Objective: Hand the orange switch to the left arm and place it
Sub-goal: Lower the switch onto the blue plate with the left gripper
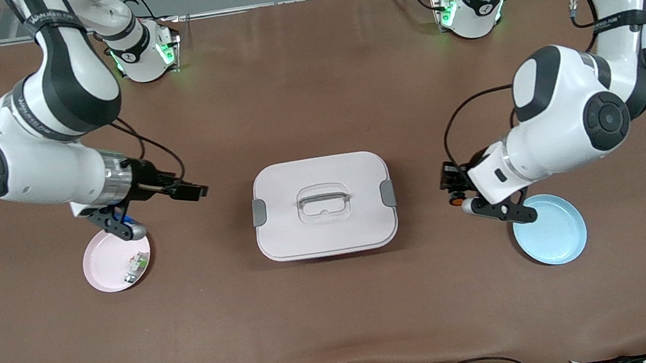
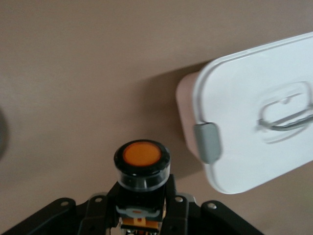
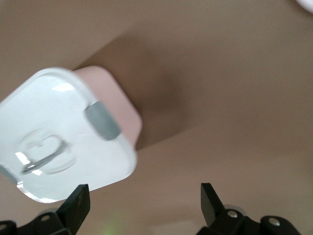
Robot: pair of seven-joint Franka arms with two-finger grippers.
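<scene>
Progress looks partial: the left gripper [image 1: 454,190] is clamped on the orange switch [image 2: 142,164], held above the tabletop between the box [image 1: 323,206] and the blue plate [image 1: 551,230]. The right gripper [image 1: 192,191] hangs wide open and empty above bare table between the pink plate [image 1: 105,264] and the box. Placing remains. The left fingertips are visible in its wrist view

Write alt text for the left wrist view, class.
The left end effector is shut on the orange switch, round orange end facing outward, above brown table. The white box, with grey latch and recessed handle, sits nearby.
</scene>
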